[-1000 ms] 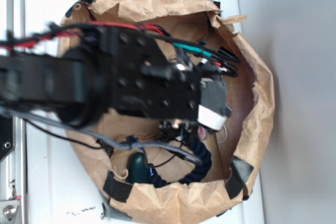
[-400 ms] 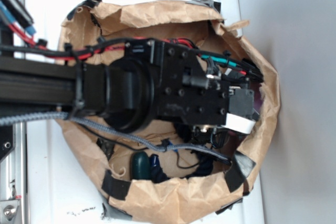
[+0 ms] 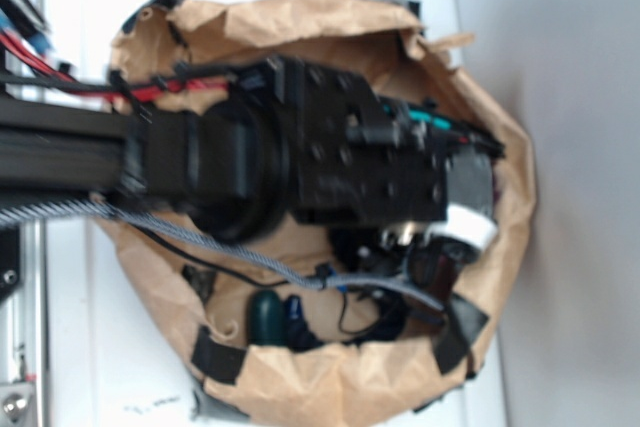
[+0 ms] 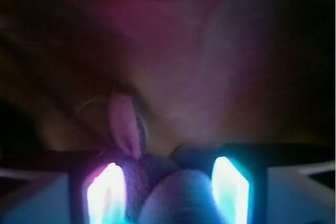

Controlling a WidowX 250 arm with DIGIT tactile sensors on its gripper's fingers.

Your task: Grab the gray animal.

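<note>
In the wrist view the gray animal (image 4: 157, 182), a fuzzy gray plush with a pink ear (image 4: 123, 121) standing up, fills the gap between my two glowing fingers. My gripper (image 4: 168, 190) is shut on it, with the left finger (image 4: 105, 195) and the right finger (image 4: 231, 184) against its sides. In the exterior view my gripper (image 3: 440, 257) hangs low inside the right part of the brown paper nest (image 3: 330, 382). The arm hides the animal there.
A dark green rounded object (image 3: 265, 315) and a dark navy rope (image 3: 300, 332) lie at the nest's front. Crumpled paper walls with black tape patches (image 3: 218, 355) ring the gripper closely. The nest sits on a white surface (image 3: 100, 367).
The arm has swung to the right across the nest, and the gripper now sits near the right paper wall. The pink ear seen under the gripper earlier no longer shows from outside.
</note>
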